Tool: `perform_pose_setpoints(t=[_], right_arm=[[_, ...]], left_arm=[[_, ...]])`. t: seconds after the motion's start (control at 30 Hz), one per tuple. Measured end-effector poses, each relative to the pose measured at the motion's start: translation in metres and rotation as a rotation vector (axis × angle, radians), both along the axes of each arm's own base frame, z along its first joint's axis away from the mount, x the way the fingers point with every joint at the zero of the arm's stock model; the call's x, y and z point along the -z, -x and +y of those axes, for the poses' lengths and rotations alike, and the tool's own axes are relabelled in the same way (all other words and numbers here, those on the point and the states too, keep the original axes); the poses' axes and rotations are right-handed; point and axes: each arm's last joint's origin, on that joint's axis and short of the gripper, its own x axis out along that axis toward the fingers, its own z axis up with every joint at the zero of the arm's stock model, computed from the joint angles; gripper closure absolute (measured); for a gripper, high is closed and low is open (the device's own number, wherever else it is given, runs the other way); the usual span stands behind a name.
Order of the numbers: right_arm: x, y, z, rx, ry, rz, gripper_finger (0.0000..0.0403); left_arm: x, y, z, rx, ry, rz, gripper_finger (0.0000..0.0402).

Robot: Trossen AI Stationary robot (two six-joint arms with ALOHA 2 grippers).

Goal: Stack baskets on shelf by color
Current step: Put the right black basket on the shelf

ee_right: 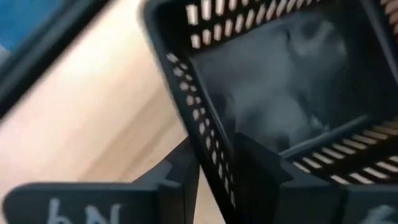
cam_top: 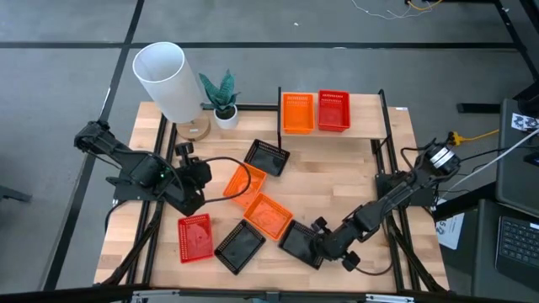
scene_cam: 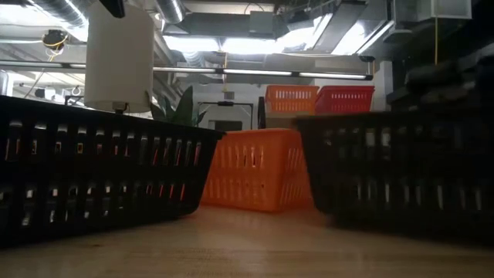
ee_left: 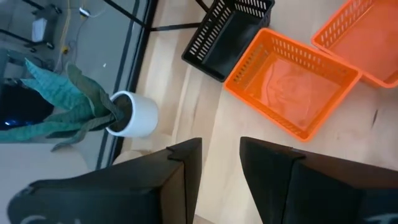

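Observation:
The shelf at the table's far side carries an orange basket and a red basket side by side. On the tabletop rest a black basket, two orange baskets, a red basket and two more black baskets. My right gripper is open over the near-right black basket. One finger stands outside its wall and one inside. My left gripper hovers open and empty, left of the orange baskets. My right gripper straddles a side wall of the black basket near a corner, slanting down from the table's right. One finger is outside and the other inside. Whether the fingers touch the wall, I cannot tell. The basket rests flat on the table.
A tall white cylinder and a potted plant stand at the far left of the table. Thin black posts frame the shelf and the table's sides. Bare wood lies between the shelf and the loose baskets.

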Motion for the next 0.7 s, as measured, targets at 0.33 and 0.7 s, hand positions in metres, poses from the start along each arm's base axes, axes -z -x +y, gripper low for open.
perform_pose_setpoints(t=[0.33,0.7], right_arm=[[-0.005,0.002,-0.001,0.098,0.049,-0.049,0.0399],[-0.065,0.025,-0.012,0.247,-0.022,-0.094,0.0402]], left_arm=[[-0.019,0.029,-0.004,0.058,-0.049,-0.175,0.0299],[0.035,0.038,-0.005,0.053,-0.059,-0.206,0.0299]])
